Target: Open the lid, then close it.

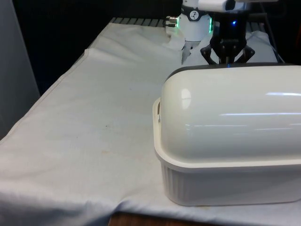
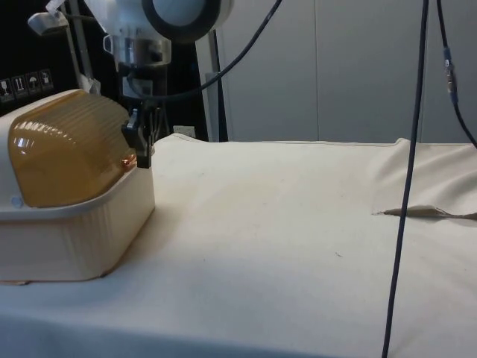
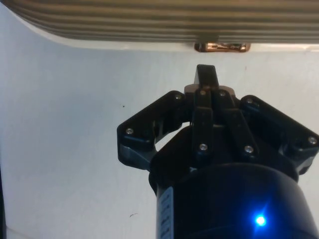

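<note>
Tool [image 2: 144,142] pinched closed on nothing, poised by the lid's [image 2: 67,145] small handle [image 3: 222,47]; bread box [image 2: 74,239] closed on counter [image 2: 283,224]; risk: slipping past that shallow handle, lid staying down.

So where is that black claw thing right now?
The gripper hangs at the front edge of the bread box's amber lid, at the side view's left, just by the lid's small copper-coloured handle.

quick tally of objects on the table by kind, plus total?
Bread box with roll-top lid: 1
Lid handle tab: 1
White cloth: 1
Gripper at the tab: 1
Total: 4
</note>
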Robot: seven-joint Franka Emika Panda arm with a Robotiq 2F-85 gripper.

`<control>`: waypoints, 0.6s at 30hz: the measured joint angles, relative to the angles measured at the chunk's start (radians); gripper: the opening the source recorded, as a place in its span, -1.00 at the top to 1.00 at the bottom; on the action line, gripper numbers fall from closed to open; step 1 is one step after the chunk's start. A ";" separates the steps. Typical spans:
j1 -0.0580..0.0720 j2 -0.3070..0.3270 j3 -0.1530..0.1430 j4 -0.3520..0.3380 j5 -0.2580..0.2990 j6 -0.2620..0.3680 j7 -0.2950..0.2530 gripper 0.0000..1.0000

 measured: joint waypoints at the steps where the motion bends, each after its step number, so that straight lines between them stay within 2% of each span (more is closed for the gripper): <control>1: 0.001 0.001 0.000 0.000 0.000 0.003 0.001 1.00; 18: 0.001 0.031 0.004 0.035 0.001 0.020 0.007 1.00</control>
